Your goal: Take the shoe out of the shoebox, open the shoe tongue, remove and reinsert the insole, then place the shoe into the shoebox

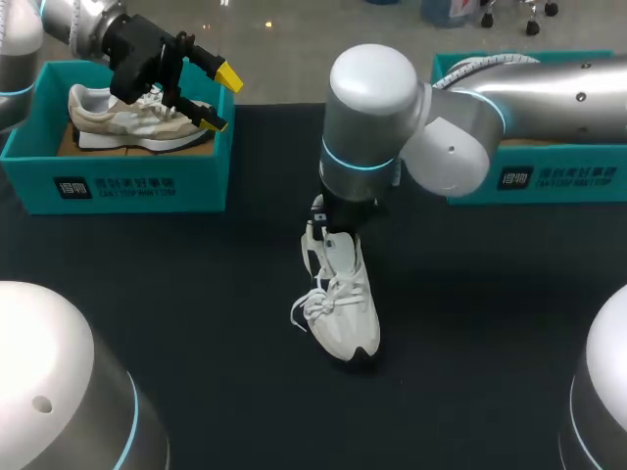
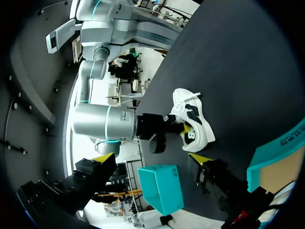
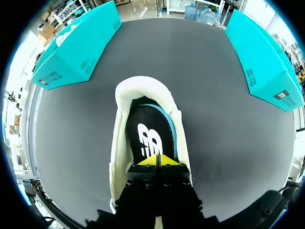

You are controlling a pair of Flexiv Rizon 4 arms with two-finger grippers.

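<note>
In the middle of the head view the white shoe [image 1: 345, 294] lies on the black table [image 1: 176, 313], toe toward the lower edge and its laces [image 1: 312, 305] loose. The right arm comes in from the upper right and drops onto the heel, hiding its own gripper there. The right wrist view supplies what that hides: the right gripper [image 3: 156, 161] sits inside the shoe's opening with its yellow tips pressed together just above the dark insole [image 3: 147, 136]; whether they nip the insole's edge cannot be told. In the head view's upper left the left gripper [image 1: 221, 99] hangs with its fingers spread wide over the left shoebox [image 1: 127, 186], which holds a beige shoe [image 1: 137, 122]. The right shoebox [image 1: 549, 178], at the upper right, is half covered by the right arm. The left wrist view shows the white shoe from the side, well ahead of its spread fingers.
</note>
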